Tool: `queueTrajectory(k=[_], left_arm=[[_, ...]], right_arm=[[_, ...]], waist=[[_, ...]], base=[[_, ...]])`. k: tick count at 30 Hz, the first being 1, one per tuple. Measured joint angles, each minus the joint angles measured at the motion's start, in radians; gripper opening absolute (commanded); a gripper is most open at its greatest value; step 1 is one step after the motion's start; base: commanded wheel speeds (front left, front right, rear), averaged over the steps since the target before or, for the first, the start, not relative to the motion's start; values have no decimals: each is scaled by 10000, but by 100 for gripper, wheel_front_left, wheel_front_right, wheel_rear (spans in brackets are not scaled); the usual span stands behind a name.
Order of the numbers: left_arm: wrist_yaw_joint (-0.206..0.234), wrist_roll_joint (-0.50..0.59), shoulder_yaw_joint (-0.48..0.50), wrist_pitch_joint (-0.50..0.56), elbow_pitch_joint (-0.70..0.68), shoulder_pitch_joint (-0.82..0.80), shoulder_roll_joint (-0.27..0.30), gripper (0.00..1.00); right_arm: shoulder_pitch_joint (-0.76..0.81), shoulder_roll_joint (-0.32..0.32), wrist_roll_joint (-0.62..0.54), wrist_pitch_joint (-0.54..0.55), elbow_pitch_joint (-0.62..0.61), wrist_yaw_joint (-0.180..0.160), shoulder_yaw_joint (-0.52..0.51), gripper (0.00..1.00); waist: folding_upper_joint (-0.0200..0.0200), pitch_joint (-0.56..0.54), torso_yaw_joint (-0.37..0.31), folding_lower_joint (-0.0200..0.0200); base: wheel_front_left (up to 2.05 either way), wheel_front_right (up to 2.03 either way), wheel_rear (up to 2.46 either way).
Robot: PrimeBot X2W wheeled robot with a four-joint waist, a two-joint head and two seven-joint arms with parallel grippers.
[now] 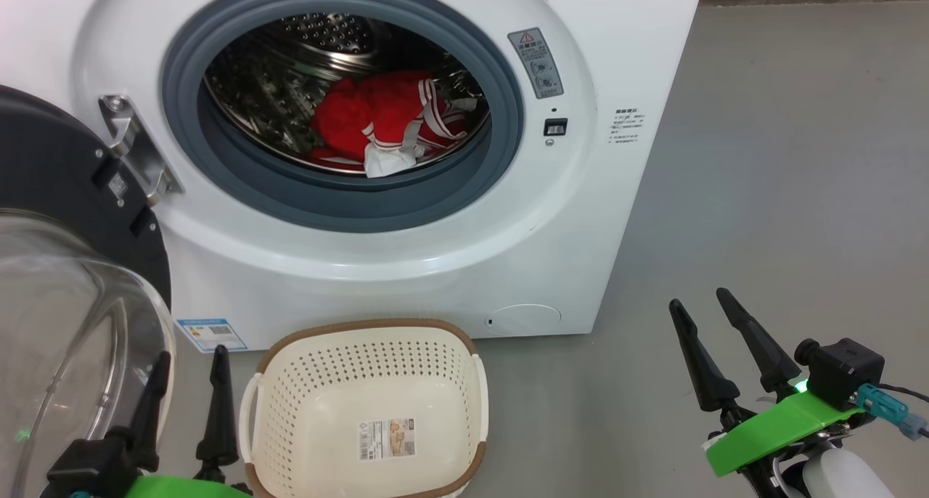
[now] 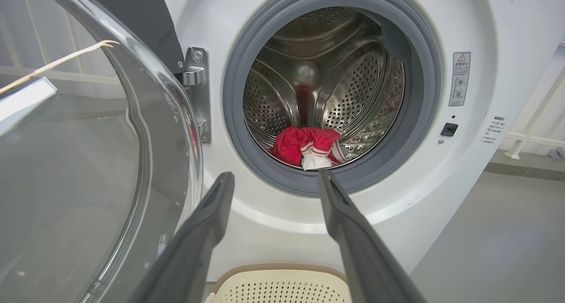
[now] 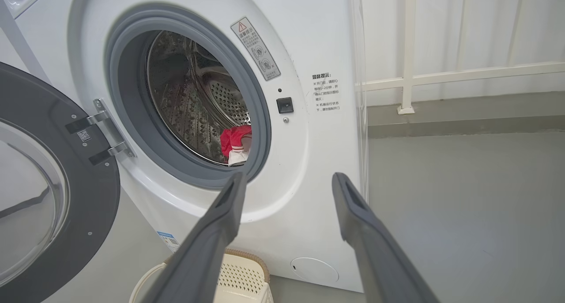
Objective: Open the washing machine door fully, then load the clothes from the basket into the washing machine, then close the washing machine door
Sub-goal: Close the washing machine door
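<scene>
We are finding the clothes [image 1: 385, 120] loaded, the basket [image 1: 290, 345] emptied. The left tool [image 1: 191, 353] and right tool [image 1: 698, 300] are hanging released because the nine o'clock door [image 1: 65, 164] is awaiting closing.

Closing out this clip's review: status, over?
Grippers: left gripper and right gripper open, empty. Load: clothes in drum, basket empty, door wide open. Obstruction: left gripper close beside door glass.

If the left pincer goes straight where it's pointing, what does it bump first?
Most likely the grey seal at the bottom of the washing machine's opening, just under the red clothes. The open left pincer aims there, though depth is hard to judge; it might slip inside instead.
</scene>
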Motion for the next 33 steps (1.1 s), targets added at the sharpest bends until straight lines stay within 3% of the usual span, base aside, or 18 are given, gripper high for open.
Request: queueTrajectory(k=[8, 24, 33], left_arm=[[-33, 144, 73, 0, 6, -2, -100, 100], [-174, 199, 207, 0, 33, 24, -234, 100], [-242, 201, 255, 0, 121, 29, -303, 100]], right_arm=[[-1, 13, 0, 0, 0, 0, -19, 100], [-1, 13, 0, 0, 8, 0, -56, 100], [-1, 13, 2, 0, 8, 0, -54, 100]], waist=[[0, -30, -18, 0], [0, -99, -11, 0], [0, -186, -9, 0]], base=[[-46, 46, 0], [-161, 161, 0], [-55, 55, 0]])
